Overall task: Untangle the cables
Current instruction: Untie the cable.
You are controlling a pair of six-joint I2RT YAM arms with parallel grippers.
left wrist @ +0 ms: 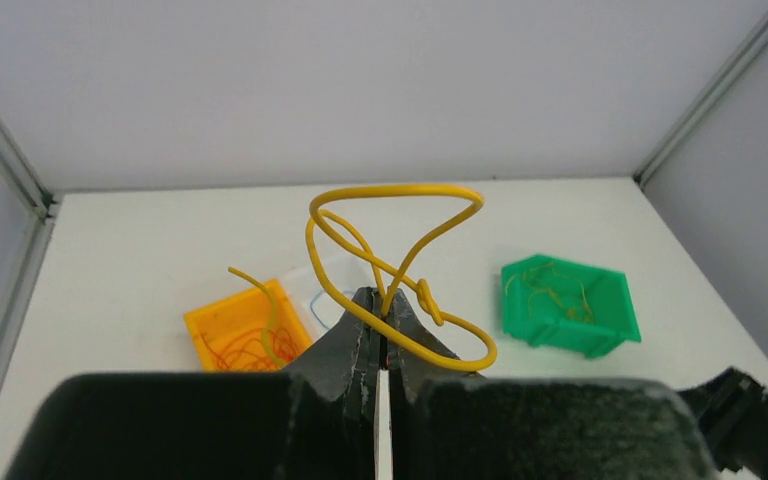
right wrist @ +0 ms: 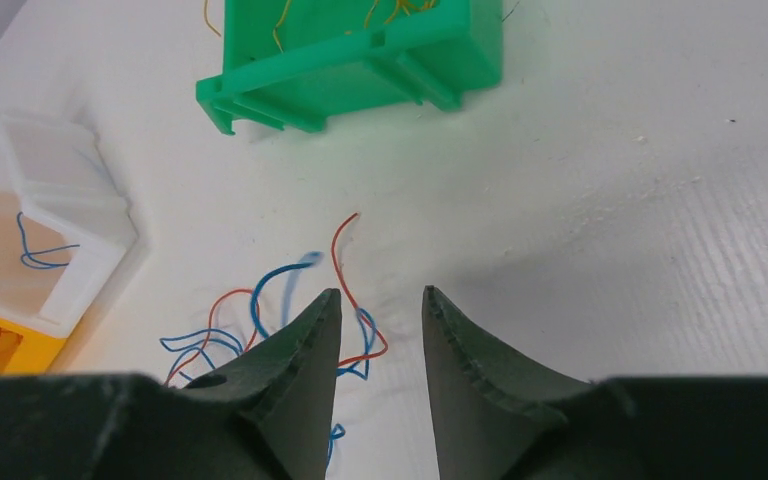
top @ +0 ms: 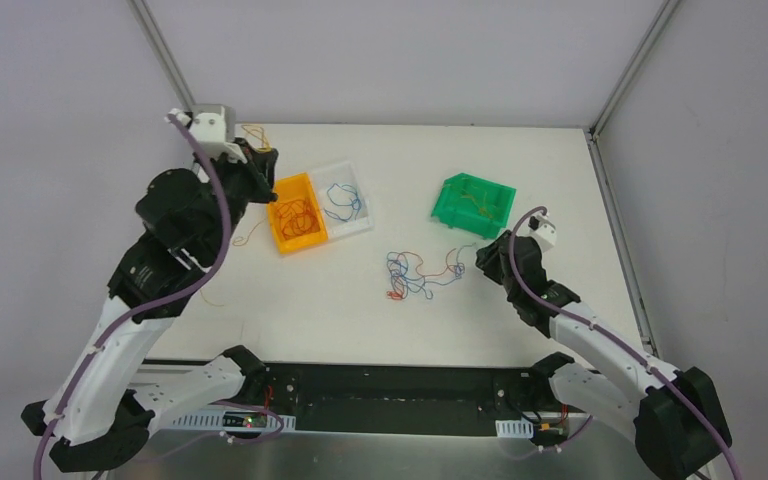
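Note:
A clump of blue and red cables [top: 415, 272] lies on the white table mid-right; it also shows in the right wrist view [right wrist: 260, 320]. My right gripper [top: 482, 258] is open [right wrist: 380, 295] and hovers low at the clump's right end, with a red strand just left of the gap. My left gripper [top: 260, 165] is raised above the orange bin and is shut [left wrist: 382, 297] on a yellow cable [left wrist: 400, 200] that loops upward and has a knot in it. That cable shows faintly in the top view [top: 255, 132].
An orange bin [top: 296, 213] holds red-orange wires. A clear white bin [top: 345, 197] beside it holds a blue wire. A green bin [top: 473, 203] holds yellow wires. The thin strand [top: 245, 240] seen left of the orange bin in the top view is the hanging tail of the yellow cable in my left gripper.

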